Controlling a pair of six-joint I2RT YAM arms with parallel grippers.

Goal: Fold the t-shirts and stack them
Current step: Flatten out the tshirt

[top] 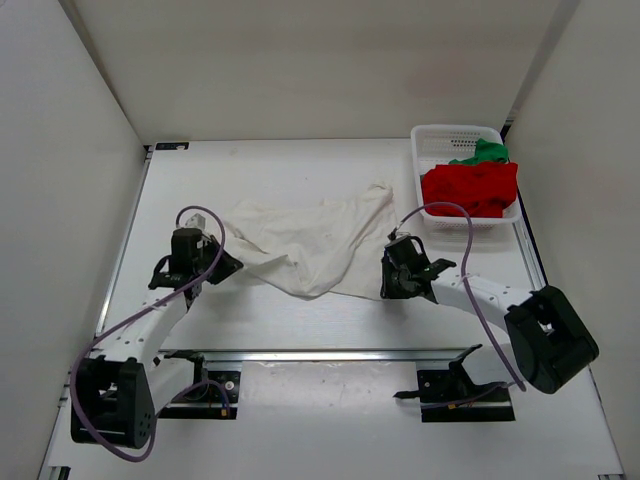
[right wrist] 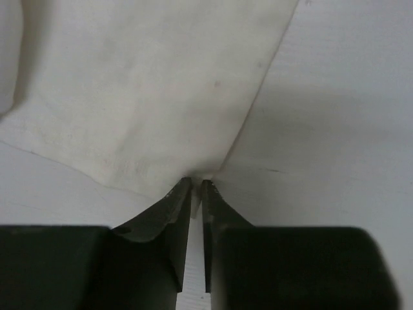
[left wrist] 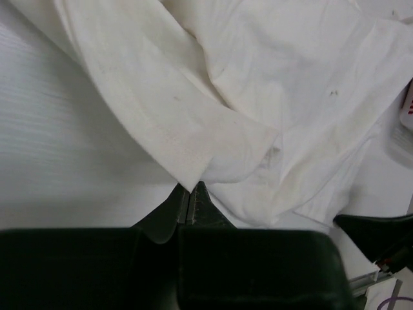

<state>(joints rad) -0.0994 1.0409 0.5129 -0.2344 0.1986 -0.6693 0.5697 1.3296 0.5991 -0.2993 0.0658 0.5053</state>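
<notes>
The cream-white t-shirt (top: pixel 310 240) lies crumpled and partly spread in the middle of the table. My left gripper (top: pixel 228 263) is shut on its left corner; the left wrist view shows the cloth (left wrist: pixel 258 97) pinched at the gripper (left wrist: pixel 189 192). My right gripper (top: pixel 386 290) is closing on the shirt's right lower corner; the right wrist view shows the cloth (right wrist: pixel 142 90) between the fingers (right wrist: pixel 196 186). The red t-shirt (top: pixel 470 188) and the green t-shirt (top: pixel 484 153) lie bunched in the white mesh basket (top: pixel 432 140) at the back right.
White walls enclose the table on three sides. A metal rail (top: pixel 330 354) runs along the near edge by the arm bases. Purple cables loop from each arm.
</notes>
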